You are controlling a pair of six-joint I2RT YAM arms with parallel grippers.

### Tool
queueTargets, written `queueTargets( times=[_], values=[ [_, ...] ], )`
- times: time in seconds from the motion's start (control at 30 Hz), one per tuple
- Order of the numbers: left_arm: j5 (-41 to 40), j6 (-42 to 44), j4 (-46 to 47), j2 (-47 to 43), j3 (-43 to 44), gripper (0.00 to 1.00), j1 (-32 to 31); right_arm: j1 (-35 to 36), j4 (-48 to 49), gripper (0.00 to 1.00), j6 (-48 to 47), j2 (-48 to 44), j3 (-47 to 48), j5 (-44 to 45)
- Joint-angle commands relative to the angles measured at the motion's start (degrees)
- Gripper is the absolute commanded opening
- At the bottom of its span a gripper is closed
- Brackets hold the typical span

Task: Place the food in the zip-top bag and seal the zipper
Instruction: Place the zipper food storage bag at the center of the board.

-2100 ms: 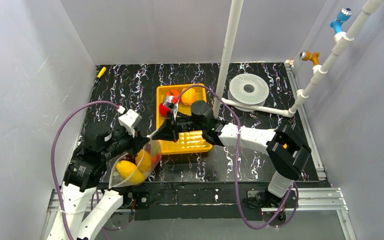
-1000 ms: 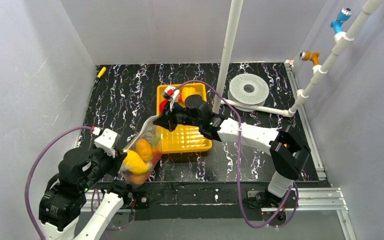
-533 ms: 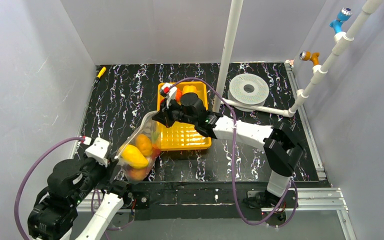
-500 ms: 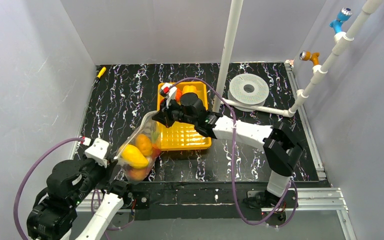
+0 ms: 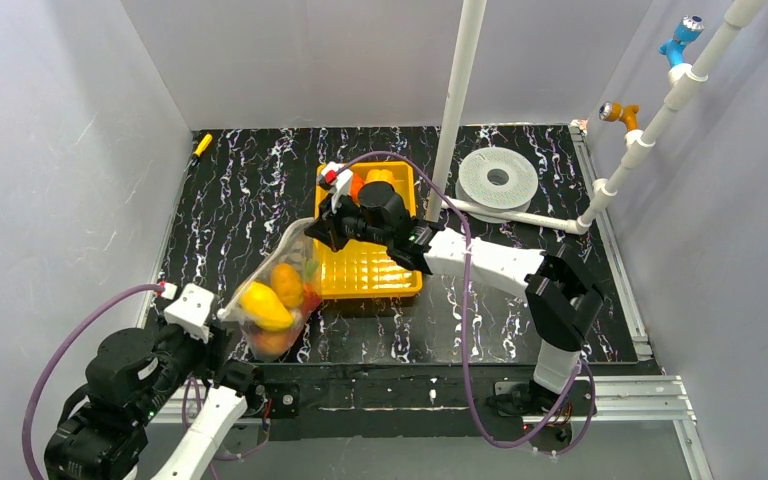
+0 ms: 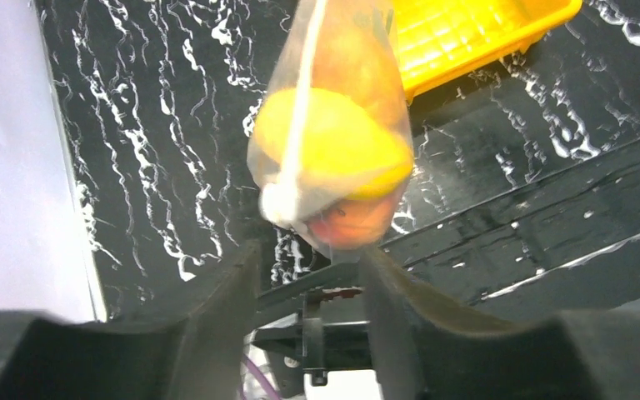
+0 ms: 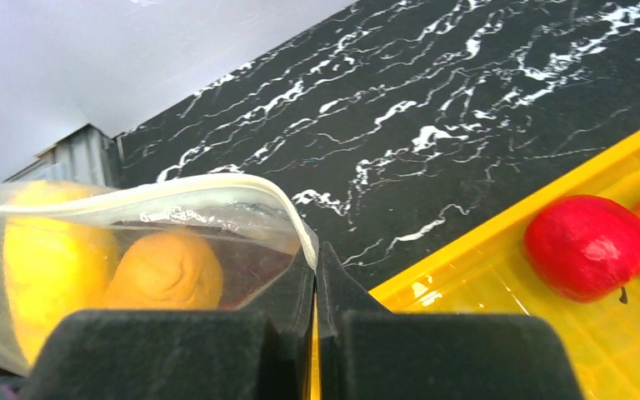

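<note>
The zip-top bag (image 5: 278,290) hangs slanted between the yellow tray and the table's near edge. It holds yellow, orange and red food (image 5: 265,303). My right gripper (image 5: 316,236) is shut on the bag's far corner, pinching the white zipper strip (image 7: 304,237) between its pads. In the left wrist view the bag (image 6: 333,142) ends just beyond my left gripper (image 6: 308,262), which is open with nothing between its fingers (image 6: 232,287). A red apple (image 7: 587,246) and an orange fruit (image 5: 380,182) lie in the tray.
The yellow tray (image 5: 372,272) sits mid-table under my right arm. A white upright pipe (image 5: 458,100) rises behind it, with a white disc (image 5: 498,178) and a slanted pipe at the back right. A small yellow object (image 5: 202,143) lies at the far left corner.
My left gripper has opened and let go of the bag's near corner, drawing back toward the near left. The right gripper still holds the bag's far corner.
</note>
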Motion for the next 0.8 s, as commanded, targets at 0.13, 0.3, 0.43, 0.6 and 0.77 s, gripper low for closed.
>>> queueTargets(
  times=[0.13, 0.3, 0.43, 0.6, 0.77],
  values=[
    [-5.02, -0.7, 5.62, 1.36, 3.23, 0.82, 0.08, -0.33, -3.19, 0.01, -2.26, 3.53, 8.51, 9.26],
    [-9.01, -5.62, 10.33, 5.77, 8.56, 0.84, 0.05, 0.32, -8.83, 0.01, 0.1, 6.7, 13.57, 13.74],
    [-7.85, -8.09, 13.27, 7.36, 8.64, 0.84, 0.06, 0.93, -16.07, 0.01, 1.12, 11.1, 20.67, 16.99],
    [-6.17, -10.53, 15.09, 7.46, 6.38, 0.84, 0.06, 1.2, -23.73, 0.01, 1.39, 15.68, 27.72, 15.36],
    [-3.99, -11.9, 15.09, 7.21, 5.29, 0.84, 0.06, 1.7, -28.19, 0.11, 1.25, 18.88, 32.5, 14.39]
  ],
)
